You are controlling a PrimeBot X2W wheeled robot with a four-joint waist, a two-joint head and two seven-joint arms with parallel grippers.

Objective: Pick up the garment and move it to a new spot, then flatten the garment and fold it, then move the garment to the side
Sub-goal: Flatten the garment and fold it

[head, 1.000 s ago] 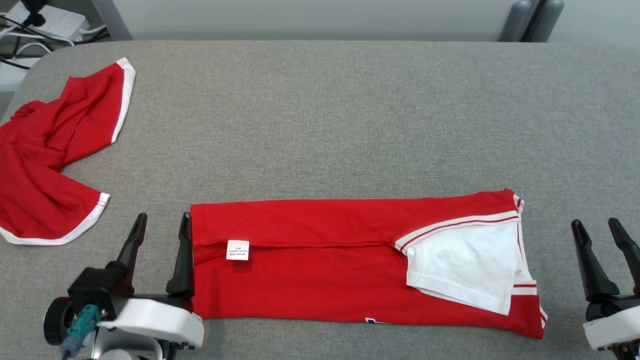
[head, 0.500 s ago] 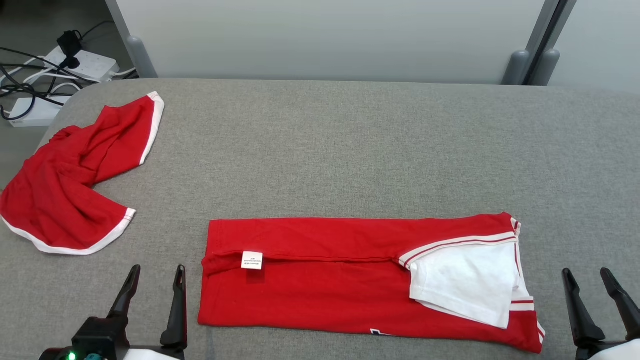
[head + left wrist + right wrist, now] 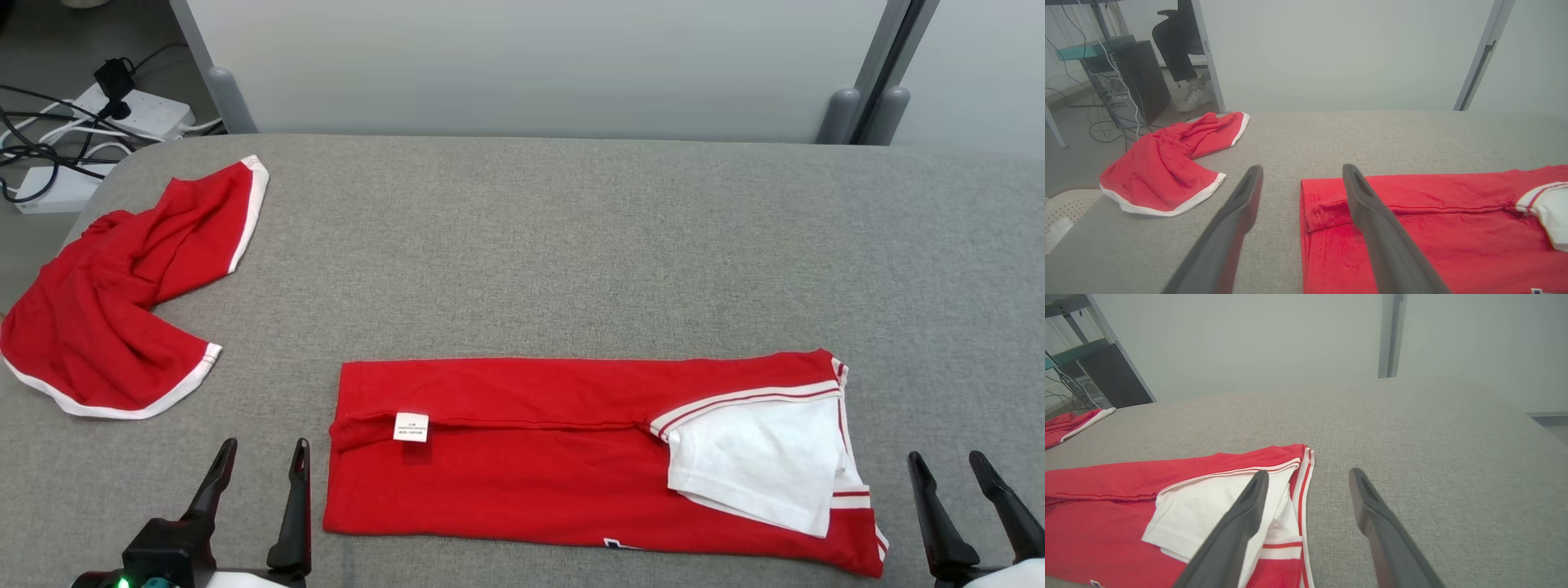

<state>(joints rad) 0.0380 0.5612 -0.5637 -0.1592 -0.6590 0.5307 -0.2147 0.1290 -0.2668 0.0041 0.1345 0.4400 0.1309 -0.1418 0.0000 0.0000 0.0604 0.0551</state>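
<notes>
Lying as a long folded red band near the front edge of the grey table [image 3: 571, 245], head view: garment [image 3: 506, 482]; left gripper [image 3: 266, 445] and right gripper [image 3: 945, 457] flank its ends, both spread, empty. Left wrist view: hem end [image 3: 1327, 212] just beside the fingers. Right wrist view: white sleeve [image 3: 1208, 514] end close. Likely light, limp, saggy; pinch both end corners.

A grey fabric-covered table [image 3: 571, 245] carries a folded red garment [image 3: 531, 482] lying flat. A crumpled red cloth [image 3: 106, 327] lies well left of that garment.
</notes>
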